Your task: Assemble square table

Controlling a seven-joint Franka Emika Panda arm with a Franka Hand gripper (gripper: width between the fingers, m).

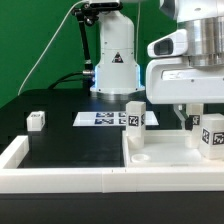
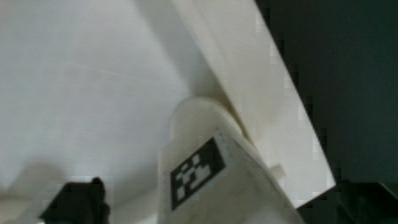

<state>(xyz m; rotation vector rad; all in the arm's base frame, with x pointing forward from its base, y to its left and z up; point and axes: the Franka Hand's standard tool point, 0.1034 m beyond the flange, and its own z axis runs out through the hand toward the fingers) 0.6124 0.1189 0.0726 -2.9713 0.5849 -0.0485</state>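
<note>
At ext. view's right, leg [image 1: 213, 135] upright on tabletop [image 1: 165, 152] (long axis vertical), tool [image 1: 190, 119] spread wide, gripping nothing.

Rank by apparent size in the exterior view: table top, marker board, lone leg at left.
1. table top, though it sits nearest the camera
2. marker board
3. lone leg, clearly smallest

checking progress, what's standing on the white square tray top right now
At least two small white tagged legs stand upright on the white square tray top, one toward each side in the exterior view. The gripper hides the surface behind it.
</note>
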